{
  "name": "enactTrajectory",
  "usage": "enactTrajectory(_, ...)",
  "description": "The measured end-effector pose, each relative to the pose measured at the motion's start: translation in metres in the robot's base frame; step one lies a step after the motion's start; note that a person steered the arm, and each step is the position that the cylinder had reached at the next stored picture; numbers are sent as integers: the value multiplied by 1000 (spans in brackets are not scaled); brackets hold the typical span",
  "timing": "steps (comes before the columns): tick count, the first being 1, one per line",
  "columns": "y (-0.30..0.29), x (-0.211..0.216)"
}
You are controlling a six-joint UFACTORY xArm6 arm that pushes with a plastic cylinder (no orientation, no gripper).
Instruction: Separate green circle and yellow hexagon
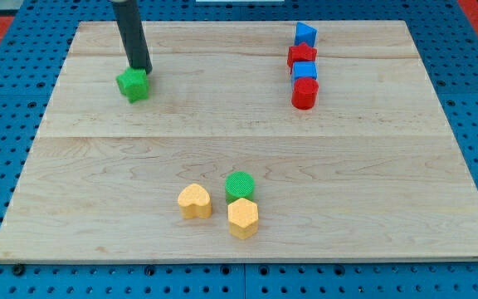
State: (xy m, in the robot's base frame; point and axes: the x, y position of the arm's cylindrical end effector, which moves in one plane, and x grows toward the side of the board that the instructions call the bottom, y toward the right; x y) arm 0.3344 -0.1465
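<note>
Camera view shows me a pale wooden tabletop (347,191) with visible grain and plank seams, sitting on a blue pegboard (7,166) dotted with holes. My rig has no jaws, so nothing is held; the arm ends in a straight dark rod. My tip (143,70) sits at the view's upper left, touching the top edge of a green block (133,85) with a chunky, star-like outline.

I count eight blocks, all with a matte, slightly ribbed plastic look. Green: two. Yellow: two. Blue: two. Red: two.

The green circle (240,184) lies near the view's bottom centre, a flat round disc with fine ridges on top. The yellow hexagon (243,218) sits just below it, and the two are touching. Just beside them, toward the view's left and apart from both, is a yellow heart (194,200).

At the view's upper right, four blocks form a tight column running top to bottom: a blue block (305,34), a red block (302,55), a second blue block (304,71) and a red cylinder (304,93). Each touches its neighbour. The exact shapes of the upper three I cannot make out.

My tip is well apart from the circle and hexagon.
</note>
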Motion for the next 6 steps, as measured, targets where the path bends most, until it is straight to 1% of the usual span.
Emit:
enactTrajectory(1,58,15)
enactTrajectory(3,231,224)
enactTrajectory(4,175,222)
enactTrajectory(5,100,171)
enactTrajectory(6,94,192)
